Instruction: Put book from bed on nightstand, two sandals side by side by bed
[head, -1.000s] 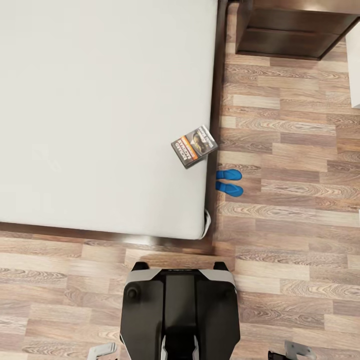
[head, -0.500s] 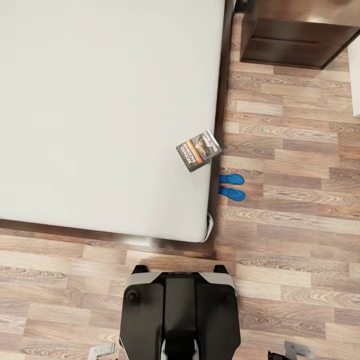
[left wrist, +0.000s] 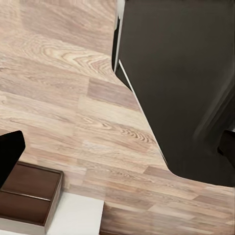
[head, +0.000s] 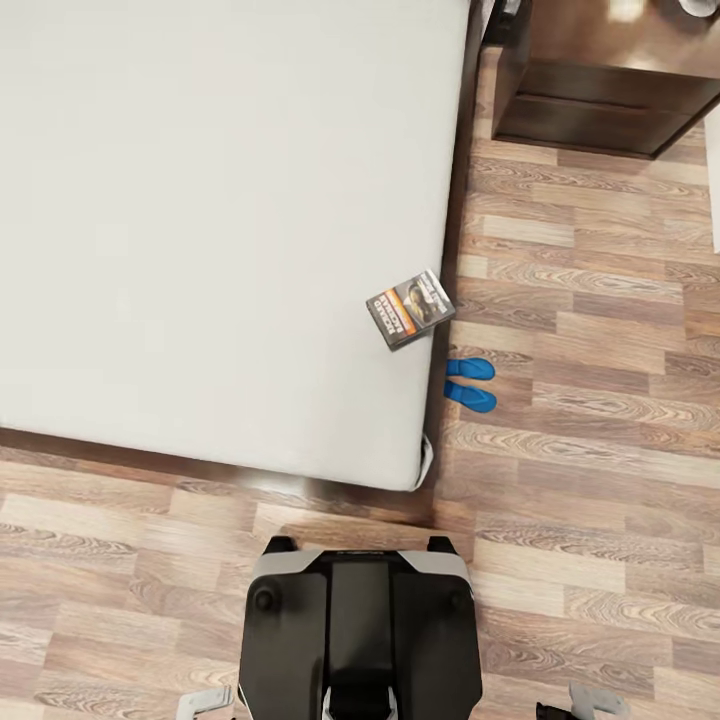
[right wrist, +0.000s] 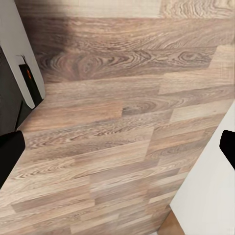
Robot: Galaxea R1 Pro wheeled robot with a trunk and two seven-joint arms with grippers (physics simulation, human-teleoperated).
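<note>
In the head view, the book [head: 410,309] is seen lying flat on the bed [head: 220,230], at the mattress edge near its corner. The two sandals [head: 470,382] are laid side by side on the floor [head: 590,420] just beside the bed. The nightstand [head: 605,80] is set by the bed's far end, well apart from the book.

In the left wrist view, the left claw [left wrist: 120,152] is held wide over floor planks, with nothing between its tips.

In the right wrist view, the right claw [right wrist: 120,147] is likewise spread wide above bare floor.

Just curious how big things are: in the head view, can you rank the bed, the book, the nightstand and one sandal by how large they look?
Largest to smallest:
1. bed
2. nightstand, partly cropped
3. book
4. either sandal
</note>
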